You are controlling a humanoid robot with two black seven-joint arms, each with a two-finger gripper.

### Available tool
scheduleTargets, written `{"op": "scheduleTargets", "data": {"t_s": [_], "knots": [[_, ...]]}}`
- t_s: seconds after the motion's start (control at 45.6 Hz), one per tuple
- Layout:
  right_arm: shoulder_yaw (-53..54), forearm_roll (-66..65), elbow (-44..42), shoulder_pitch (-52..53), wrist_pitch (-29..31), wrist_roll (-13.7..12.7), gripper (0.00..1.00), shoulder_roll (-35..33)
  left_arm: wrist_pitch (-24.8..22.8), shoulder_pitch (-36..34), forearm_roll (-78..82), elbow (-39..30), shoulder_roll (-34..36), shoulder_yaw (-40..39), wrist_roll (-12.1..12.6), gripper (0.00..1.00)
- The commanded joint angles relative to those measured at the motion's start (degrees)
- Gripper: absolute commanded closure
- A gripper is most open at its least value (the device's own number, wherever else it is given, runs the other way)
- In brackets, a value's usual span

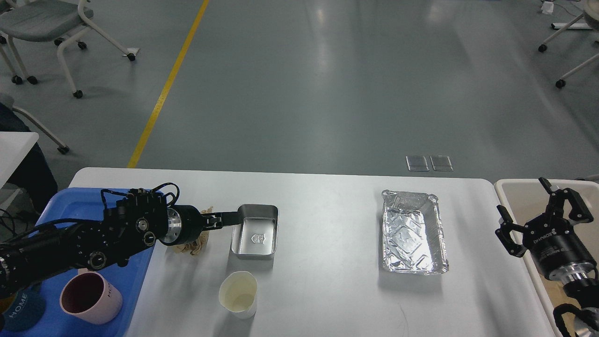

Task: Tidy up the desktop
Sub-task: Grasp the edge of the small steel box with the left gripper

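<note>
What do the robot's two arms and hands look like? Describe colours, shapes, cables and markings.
Both arms are black with silver metal wrist rings. The left hand is slim and dark, with loose black cables looped behind it. The right hand has black linkage fingers and white lettering on its round body.

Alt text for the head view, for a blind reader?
Left gripper reaches over crumpled brown paper to a steel tin on the white desktop. A paper cup and foil tray sit nearby; right gripper hangs open.

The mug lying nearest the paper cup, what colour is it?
Pink mug, dark inside; head view shows it best.
</note>
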Motion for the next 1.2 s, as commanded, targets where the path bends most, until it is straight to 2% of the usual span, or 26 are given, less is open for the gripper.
{"op": "scheduleTargets", "data": {"t_s": [0.0,0.46,0.591,0.789,0.876,1.03,1.183], "knots": [[0.0,0.0,0.0,0.1,0.0,0.0,0.00,-0.1,-0.1,-0.9,-0.1,2.9,-2.9,2.9,0.2,0.16],[0.2,0.0,0.1,0.0,0.0,0.0,0.00,-0.1,0.0,-0.4,-0.1,5.7,-6.9,4.4,0.6,0.22],[0.2,0.0,0.1,-0.1,0.0,0.0,0.00,-0.1,0.1,-0.4,-0.1,5.7,-6.9,6.4,0.6,0.36],[0.3,0.0,0.1,-0.2,0.0,0.0,0.00,0.0,0.2,-0.1,-0.1,7.1,-8.5,7.5,0.6,0.38],[0.3,0.0,0.1,-0.2,0.0,0.0,0.00,0.0,0.2,-0.1,-0.1,7.3,-8.8,7.5,0.6,0.45],[0.4,0.0,0.1,-0.2,0.0,0.0,0.00,0.0,0.1,-0.1,-0.1,7.4,-8.8,8.0,0.4,0.69],[0.3,0.0,-0.1,-0.1,0.0,0.0,0.00,-0.1,0.4,-0.1,-0.1,7.9,-8.8,9.0,-1.3,0.80]]}}
